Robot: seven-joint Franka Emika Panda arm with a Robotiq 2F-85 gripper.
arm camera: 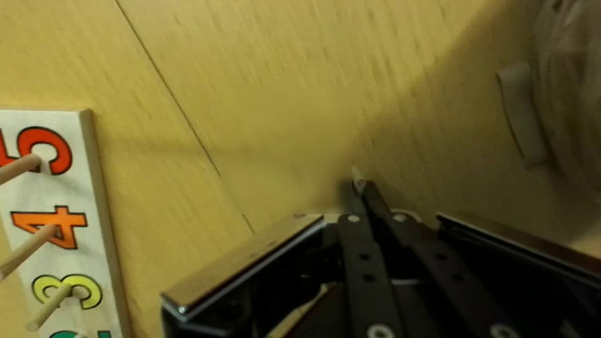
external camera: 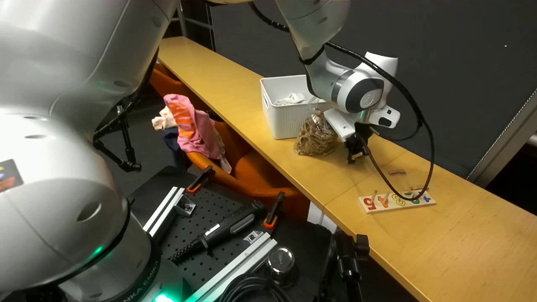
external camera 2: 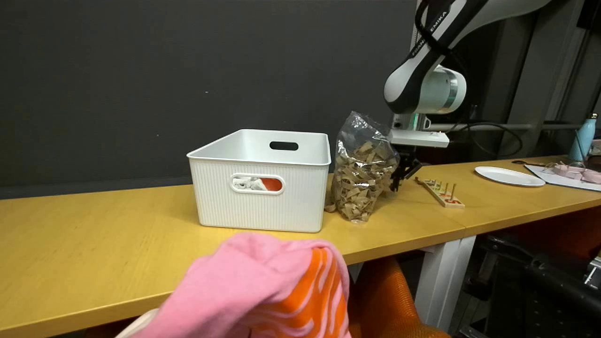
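Observation:
My gripper [arm camera: 360, 186] points down over the wooden table, its two dark fingers meeting at the tips. A small pale bit [arm camera: 357, 174] shows right at the fingertips; I cannot tell what it is or whether it is pinched. Close beside the gripper [external camera 2: 396, 185] stands a clear bag [external camera 2: 361, 183] full of brown strips, also at the right edge of the wrist view. A loose strip [arm camera: 523, 115] lies against that bag. On the gripper's opposite side lies a number board [arm camera: 94, 188] with upright pegs. A brown piece [external camera: 396, 172] rests on the table near the board.
Next to the bag is a white box [external camera 2: 260, 211] with a white cloth [external camera: 291, 99] inside. A pink and orange cloth [external camera: 197, 126] hangs over an orange chair at the table's edge. A black cable [external camera: 413, 98] loops from the arm. Farther along is a white plate [external camera 2: 509, 176].

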